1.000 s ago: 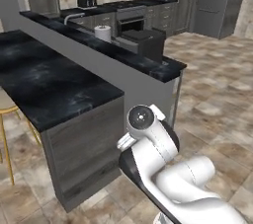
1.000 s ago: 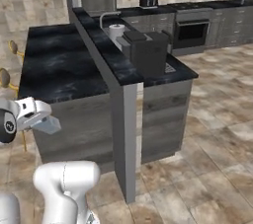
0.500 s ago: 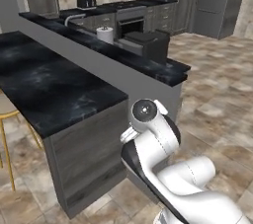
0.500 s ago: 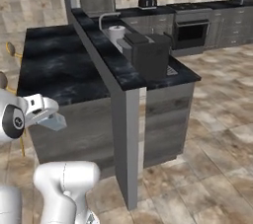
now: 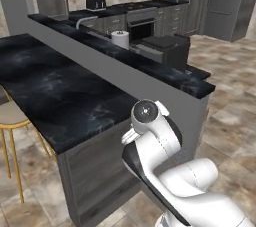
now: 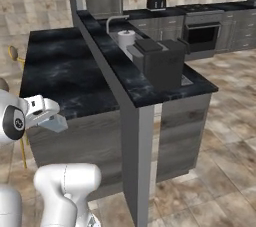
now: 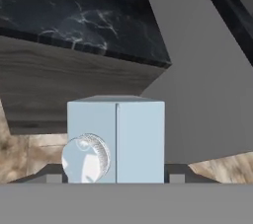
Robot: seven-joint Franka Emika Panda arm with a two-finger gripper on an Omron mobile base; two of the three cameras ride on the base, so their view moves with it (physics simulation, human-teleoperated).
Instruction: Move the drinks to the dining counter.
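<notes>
Hand view: the carton was seen clamped between the gripper fingers, below the dining counter slab's edge, which lay ahead and higher.

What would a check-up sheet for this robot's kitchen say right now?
Surface: dining counter, a black veined slab on a grey wood-grain base, with a higher ledge along its far side.
Job's things: pale carton held off the floor, in front of the counter's base and below its top.
Clutter: paper towel roll, toaster and a dark boxy appliance, all on the kitchen side.
End effector: shut on the carton, one finger on each side.
Cables: nothing seen.
Surroundings: gold-legged stool, oven, faucet, stone tile floor.
</notes>
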